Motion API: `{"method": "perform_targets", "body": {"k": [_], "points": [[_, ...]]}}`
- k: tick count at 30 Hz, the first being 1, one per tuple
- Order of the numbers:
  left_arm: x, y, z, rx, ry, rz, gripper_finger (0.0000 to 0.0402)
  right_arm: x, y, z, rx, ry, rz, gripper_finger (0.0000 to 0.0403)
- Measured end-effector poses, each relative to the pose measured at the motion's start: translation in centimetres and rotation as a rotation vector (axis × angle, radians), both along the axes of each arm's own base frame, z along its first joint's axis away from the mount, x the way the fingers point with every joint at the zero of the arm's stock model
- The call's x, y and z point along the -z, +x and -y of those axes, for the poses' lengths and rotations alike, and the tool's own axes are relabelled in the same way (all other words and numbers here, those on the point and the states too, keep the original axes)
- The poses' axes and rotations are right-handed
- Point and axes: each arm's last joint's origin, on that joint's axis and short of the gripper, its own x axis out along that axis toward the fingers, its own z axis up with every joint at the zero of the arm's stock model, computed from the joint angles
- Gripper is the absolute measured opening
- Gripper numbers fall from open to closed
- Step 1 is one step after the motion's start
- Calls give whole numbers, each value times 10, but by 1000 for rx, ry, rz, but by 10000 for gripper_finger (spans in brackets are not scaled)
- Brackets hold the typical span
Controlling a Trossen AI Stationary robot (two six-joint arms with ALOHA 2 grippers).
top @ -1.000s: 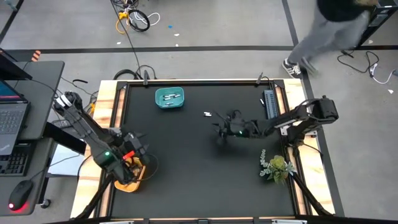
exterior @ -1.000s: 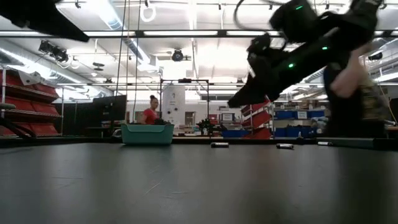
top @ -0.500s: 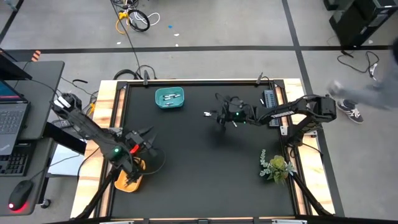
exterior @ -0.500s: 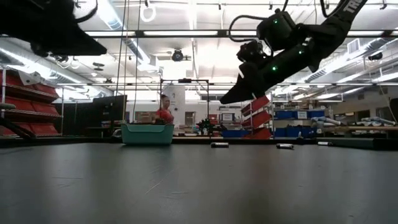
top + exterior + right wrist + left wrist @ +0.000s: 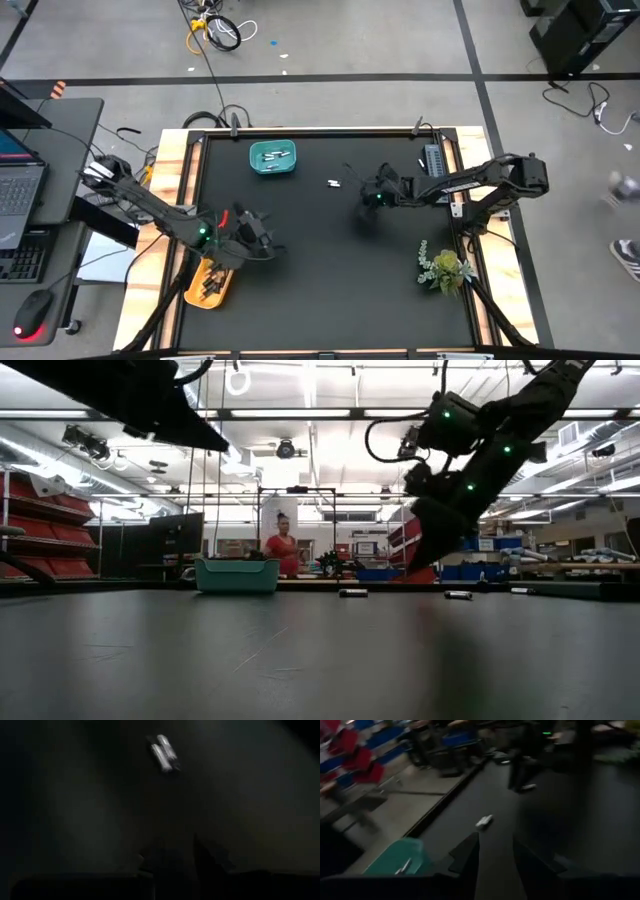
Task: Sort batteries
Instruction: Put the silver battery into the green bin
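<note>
Two whitish batteries (image 5: 334,183) lie side by side on the black mat (image 5: 320,260), upper centre of the high view; blurred in the right wrist view (image 5: 163,752). More whitish ones sit in the teal bin (image 5: 272,158) at upper left of the mat. Dark ones fill the yellow bin (image 5: 209,285) at the mat's lower left edge.

Right gripper (image 5: 371,197) hangs above the mat, right of the loose pair, apart from them; jaws narrowly parted, empty. Left gripper (image 5: 262,240) hovers beside the yellow bin; a narrow gap shows between its fingers (image 5: 465,854), nothing held.

Grey ribbed strip (image 5: 435,166) and plant (image 5: 444,268) at right edge. Person (image 5: 283,547) in red far behind.
</note>
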Motion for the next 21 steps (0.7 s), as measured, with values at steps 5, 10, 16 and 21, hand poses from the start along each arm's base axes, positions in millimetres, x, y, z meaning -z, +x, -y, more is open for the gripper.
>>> {"method": "perform_targets", "body": {"k": [5,10,16,21], "points": [[11,16,1,73,21,-53,131,-6,-7,-17,44,-2,-21,87],[29,30,3,84,9,-72,131,1,-20,-24,106,-44,-101,87],[34,37,8,121,15,-54,131,20,-43,-24,190,-20,-35,87],[34,38,9,134,31,-61,131,29,-51,-26,210,-22,57,87]]}}
